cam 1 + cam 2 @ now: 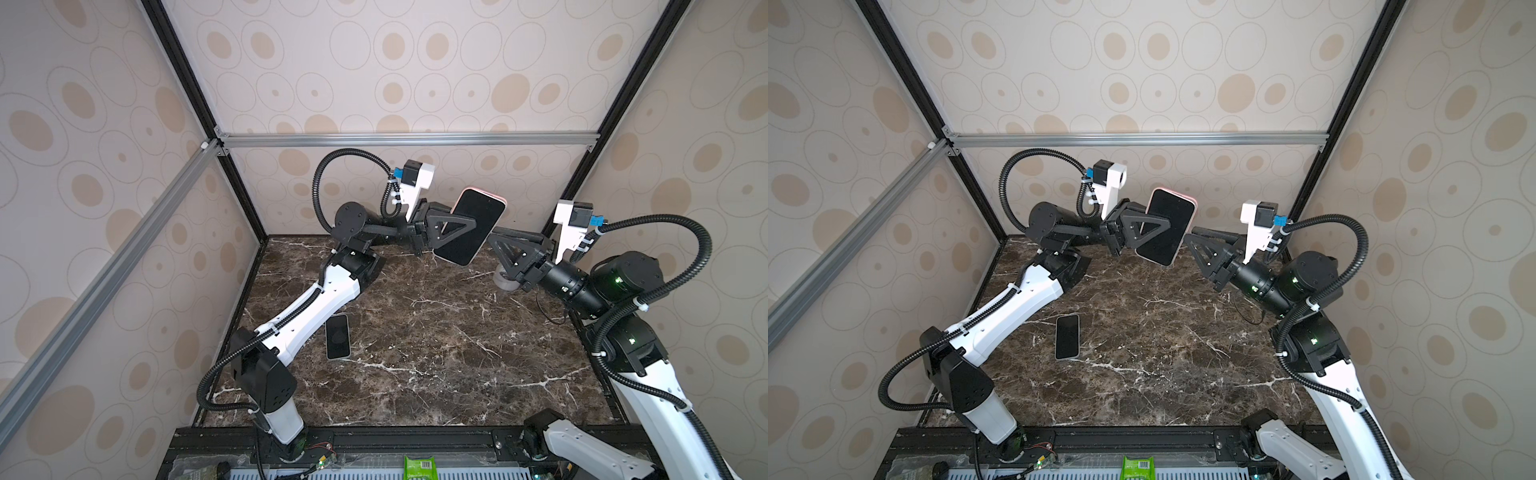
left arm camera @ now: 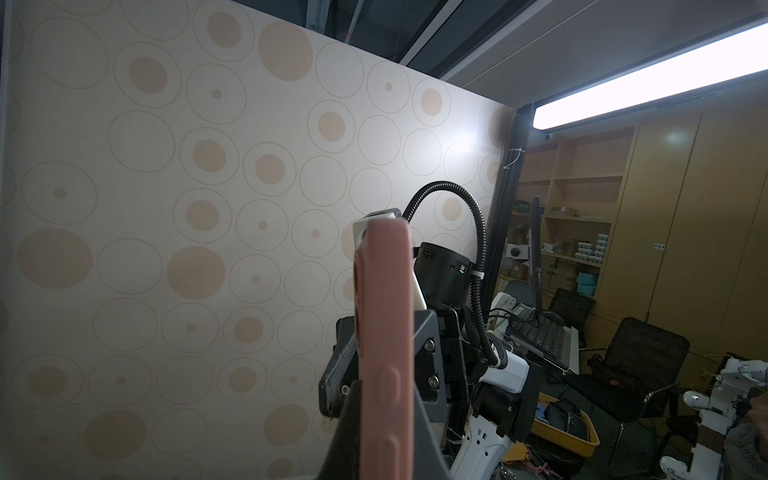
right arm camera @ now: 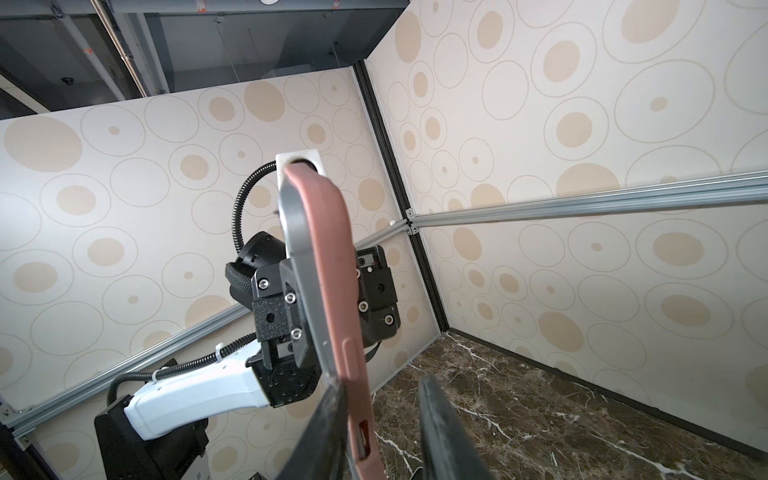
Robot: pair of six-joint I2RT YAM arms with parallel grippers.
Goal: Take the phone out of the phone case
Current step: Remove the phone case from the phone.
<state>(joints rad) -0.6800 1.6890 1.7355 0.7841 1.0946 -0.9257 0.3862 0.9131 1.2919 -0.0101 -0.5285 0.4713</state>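
A phone [image 1: 465, 245] [image 1: 1163, 243] with a dark screen sits in a pink phone case [image 1: 500, 200] [image 1: 1185, 193] and is held up in the air above the back of the table, screen toward the top views. My left gripper [image 1: 470, 224] [image 1: 1168, 224] [image 2: 384, 392] is shut on its left side, one finger across the screen. My right gripper [image 1: 493, 237] [image 1: 1188, 239] [image 3: 384, 384] straddles the opposite edge. In the right wrist view one finger [image 3: 328, 428] lies against the screen side and the other finger [image 3: 444, 436] stands clear of the case back [image 3: 357, 399].
A second phone [image 1: 337, 336] [image 1: 1067, 336] lies flat, screen up, on the marble table [image 1: 436, 353] beside the left arm. A grey tape roll [image 1: 505, 283] and a thin black cable [image 1: 550, 313] lie under the right arm. Patterned walls enclose three sides.
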